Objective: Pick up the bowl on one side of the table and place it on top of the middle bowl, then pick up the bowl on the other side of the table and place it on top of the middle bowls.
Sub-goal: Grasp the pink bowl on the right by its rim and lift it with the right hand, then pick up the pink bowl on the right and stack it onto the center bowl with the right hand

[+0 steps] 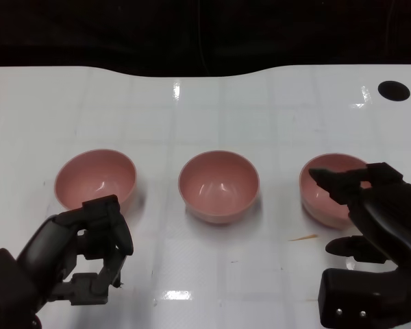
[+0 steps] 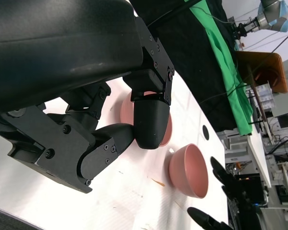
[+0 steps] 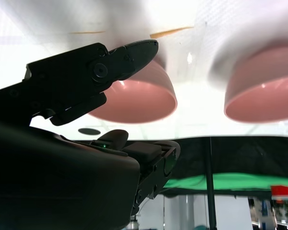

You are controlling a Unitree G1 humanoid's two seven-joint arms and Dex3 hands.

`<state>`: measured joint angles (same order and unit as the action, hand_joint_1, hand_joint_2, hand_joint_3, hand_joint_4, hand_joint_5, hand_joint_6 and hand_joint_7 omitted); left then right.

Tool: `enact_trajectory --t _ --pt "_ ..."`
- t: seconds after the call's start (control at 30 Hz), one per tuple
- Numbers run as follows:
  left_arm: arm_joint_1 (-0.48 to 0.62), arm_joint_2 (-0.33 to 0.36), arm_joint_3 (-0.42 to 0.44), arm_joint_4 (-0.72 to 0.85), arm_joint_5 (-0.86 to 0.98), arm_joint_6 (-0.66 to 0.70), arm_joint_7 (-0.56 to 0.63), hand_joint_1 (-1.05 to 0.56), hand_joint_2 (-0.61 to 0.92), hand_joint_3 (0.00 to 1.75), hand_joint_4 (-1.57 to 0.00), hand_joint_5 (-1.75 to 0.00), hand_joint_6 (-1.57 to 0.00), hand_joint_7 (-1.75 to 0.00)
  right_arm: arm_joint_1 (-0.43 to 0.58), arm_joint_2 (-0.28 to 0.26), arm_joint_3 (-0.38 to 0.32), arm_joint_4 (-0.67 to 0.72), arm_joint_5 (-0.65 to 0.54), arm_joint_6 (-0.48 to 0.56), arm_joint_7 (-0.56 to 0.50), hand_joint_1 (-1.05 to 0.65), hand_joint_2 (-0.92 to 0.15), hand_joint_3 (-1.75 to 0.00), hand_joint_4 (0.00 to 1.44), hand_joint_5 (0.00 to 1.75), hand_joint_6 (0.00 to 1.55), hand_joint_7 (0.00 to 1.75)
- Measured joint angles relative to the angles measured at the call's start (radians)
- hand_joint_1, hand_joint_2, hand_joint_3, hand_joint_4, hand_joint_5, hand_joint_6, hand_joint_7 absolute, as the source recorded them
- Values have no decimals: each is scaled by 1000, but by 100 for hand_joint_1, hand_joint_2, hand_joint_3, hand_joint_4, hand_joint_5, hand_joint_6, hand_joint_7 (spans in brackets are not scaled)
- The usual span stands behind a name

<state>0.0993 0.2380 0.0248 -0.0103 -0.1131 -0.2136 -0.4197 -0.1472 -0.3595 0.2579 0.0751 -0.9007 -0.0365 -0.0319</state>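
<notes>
**Risk assessment: right-side bowl approach**

Three pink bowls stood upright in a row on the white table (image 1: 212, 288), well apart. The right hand (image 1: 370, 219) hovered at the right bowl (image 1: 325, 195), fingers spread and empty, one fingertip over the rim. The left hand (image 1: 89, 253) sat near the left bowl (image 1: 96, 179), fingers curled inward on nothing; contact with anything could not be confirmed from the wrist view.

Probable faults: the bowls appeared smooth, glossy and round-walled, likely hard plastic or ceramic, so a rim pinch could slip. The table was equally glossy; a sideways push could slide the bowl rather than seat it. Off-centre release over the middle bowl (image 1: 219, 185) could leave it tilted.
</notes>
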Motion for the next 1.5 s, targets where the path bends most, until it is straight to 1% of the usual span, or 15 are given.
enact_trajectory --t 0.23,0.3,0.43,0.5,0.63,0.67,0.7,0.73,0.77,0.9,1.03,1.13,1.23,1.33,1.5 --pt "-1 -2 0 3 2 -15 0 -13 45 122 -84 -175 -67 -175 -106 0 77 205 -40 -6 -67 -58 -86 -1 16 58 36 4" --pt "-1 -2 0 3 2 -14 0 -12 45 124 -84 -175 -67 -175 -143 2 100 275 -47 -8 -92 -55 -87 0 25 48 43 3" --pt "1 -2 0 2 1 -10 0 -12 45 125 -84 -175 -68 -174 -213 10 141 432 -45 -31 -153 -39 -90 0 62 34 62 5" --pt "1 -3 0 1 1 -10 0 -13 45 125 -85 -175 -68 -174 -241 18 152 493 -39 -53 -192 -28 -92 -2 66 91 79 5" --pt "0 -7 -1 1 2 -9 3 -13 45 125 -84 -175 -68 -174 -273 26 169 591 -22 -123 -306 -17 -90 -8 87 156 122 20" --pt "0 -9 -2 1 2 -9 4 -12 45 125 -84 -175 -68 -174 -280 26 176 617 -23 -148 -353 -17 -87 -17 97 167 106 92" --pt "0 -10 -4 1 3 -9 6 -12 46 125 -84 -175 -68 -173 -286 26 182 641 -25 -172 -404 -18 -84 -22 100 171 92 129" --pt "1 -11 -4 1 3 -9 7 -12 47 125 -84 -175 -68 -173 -293 26 189 659 -29 -183 -441 -19 -79 -37 100 173 83 151" --pt "1 -11 -5 1 5 -8 8 -13 48 125 -84 -175 -68 -172 -301 26 196 670 -35 -185 -469 -21 -69 -62 100 174 78 165" --pt "1 -11 -4 1 6 -7 20 -18 49 120 -84 -175 -70 -168 -335 25 207 692 -39 -192 -526 -21 -60 -88 104 175 74 174" --pt "-15 -9 -4 17 14 -12 21 -18 49 118 -83 -175 -70 -167 -360 25 207 695 -26 -198 -539 -22 -53 -99 104 175 72 175" --pt "-30 -9 -5 35 25 -24 24 -17 55 108 -83 -175 -72 -167 -369 24 196 682 -10 -213 -569 -18 -42 -113 101 175 77 175" --pt "-34 -12 -8 36 26 -25 25 -16 55 107 -84 -175 -74 -164 -372 18 181 655 11 -243 -587 -21 -41 -122 100 175 78 175" --pt "-30 -18 -17 13 26 12 26 -18 54 107 -83 -175 -74 -162 -382 -4 168 561 60 -305 -545 -26 -43 -125 99 175 77 171" --pt "-20 -19 -21 -39 26 65 26 -17 57 105 -81 -175 -71 -161 -382 -3 148 415 116 -324 -421 -27 -36 -131 100 175 77 174"
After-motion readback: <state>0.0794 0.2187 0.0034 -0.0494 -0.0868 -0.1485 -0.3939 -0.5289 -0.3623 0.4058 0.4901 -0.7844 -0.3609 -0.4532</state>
